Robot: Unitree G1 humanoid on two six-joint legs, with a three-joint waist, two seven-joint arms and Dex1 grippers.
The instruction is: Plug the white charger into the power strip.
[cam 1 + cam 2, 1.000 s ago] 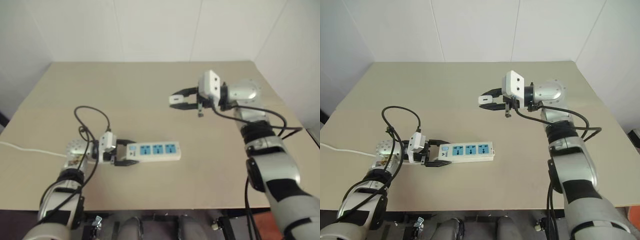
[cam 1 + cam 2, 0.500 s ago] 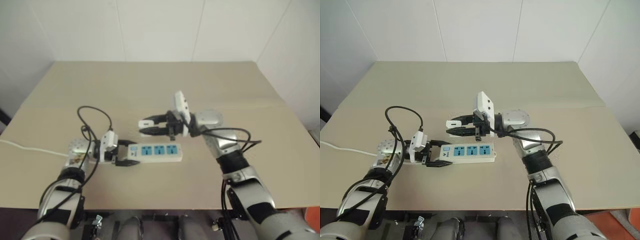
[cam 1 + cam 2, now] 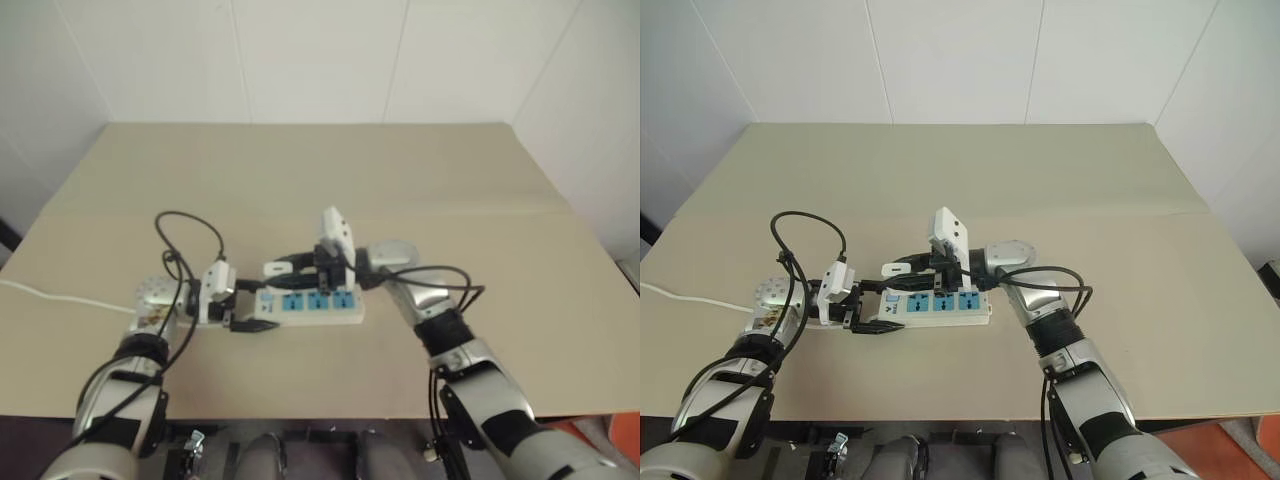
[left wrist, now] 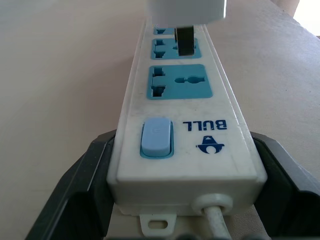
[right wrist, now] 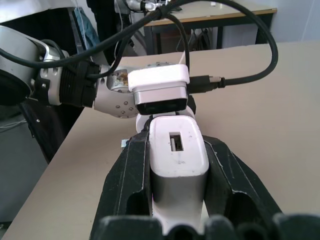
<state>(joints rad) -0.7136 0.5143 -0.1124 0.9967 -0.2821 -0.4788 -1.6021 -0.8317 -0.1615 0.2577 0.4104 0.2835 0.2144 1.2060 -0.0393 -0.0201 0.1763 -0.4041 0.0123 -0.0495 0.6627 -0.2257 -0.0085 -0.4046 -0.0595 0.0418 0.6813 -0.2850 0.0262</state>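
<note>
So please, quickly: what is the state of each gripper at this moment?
Left gripper: closed on the switch end of the power strip, which lies on the table.
Right gripper: shut on the white charger.

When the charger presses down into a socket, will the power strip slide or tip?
Probably neither. The power strip lies flat and long on the table, so tipping looks unlikely. The left gripper brackets its switch end, which should resist sliding. The far end is free and could pivot slightly as the white charger, held by the right gripper, pushes.
</note>
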